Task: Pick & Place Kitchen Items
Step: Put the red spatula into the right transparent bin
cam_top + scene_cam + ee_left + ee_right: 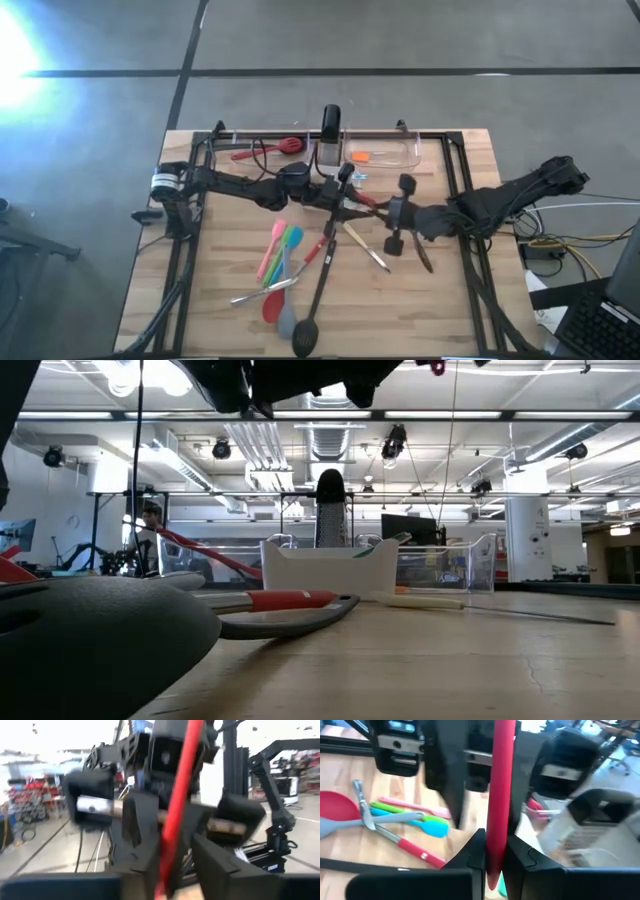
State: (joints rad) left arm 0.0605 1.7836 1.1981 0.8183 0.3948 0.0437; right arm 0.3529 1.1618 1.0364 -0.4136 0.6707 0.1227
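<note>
A red-handled utensil [366, 201] hangs in the air above the table's middle, between my two grippers. My right gripper [494, 856] comes from the right and is shut on it. My left gripper [172, 862] comes from the left and stands open, one finger on either side of the red handle [175, 815]. The utensil's head is hidden behind the arms. More kitchen items lie on the table: pink, green and blue silicone spoons [281, 246], a red spoon [272, 306], a long black spoon [306, 336] and small cutlery [366, 247]. My right gripper pinches the red handle near its end [495, 842] between its two fingers, and the end pokes just past them. The handle runs on away from the fingers toward my left gripper, clear of the table. My left gripper: the handle lies close against one finger [142, 840]; I cannot tell if they touch.
Two clear bins stand along the far edge. The left one [262, 152] holds red utensils and the right one [392, 153] holds something orange. A white dish [330, 156] with a black upright piece stands between them. A black frame [462, 190] borders the table.
</note>
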